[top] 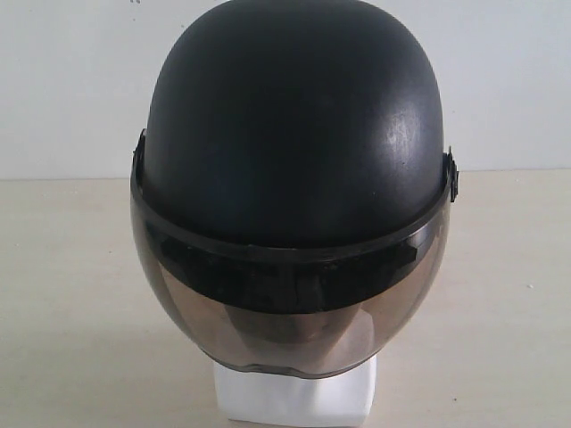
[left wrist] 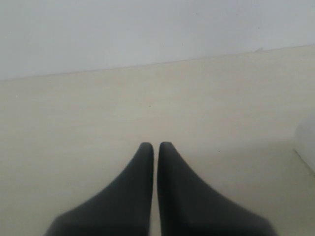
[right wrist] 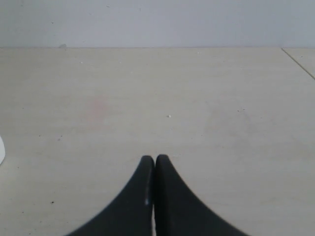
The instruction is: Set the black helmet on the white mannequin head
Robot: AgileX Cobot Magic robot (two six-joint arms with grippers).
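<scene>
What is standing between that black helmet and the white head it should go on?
Nothing visible. The black helmet already sits over the white mannequin head, covering it so that only its white base shows underneath.

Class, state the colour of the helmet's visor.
Smoky grey-brown and see-through; the visor shows best in the exterior view.

Jaws on both arms: matte blk, curved, tapered tips.

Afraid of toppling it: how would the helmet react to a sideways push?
The helmet looks rigid, so probably moves whole. It is far wider than the white base below, so it may tip. The glossy visor looks slippery.
</scene>
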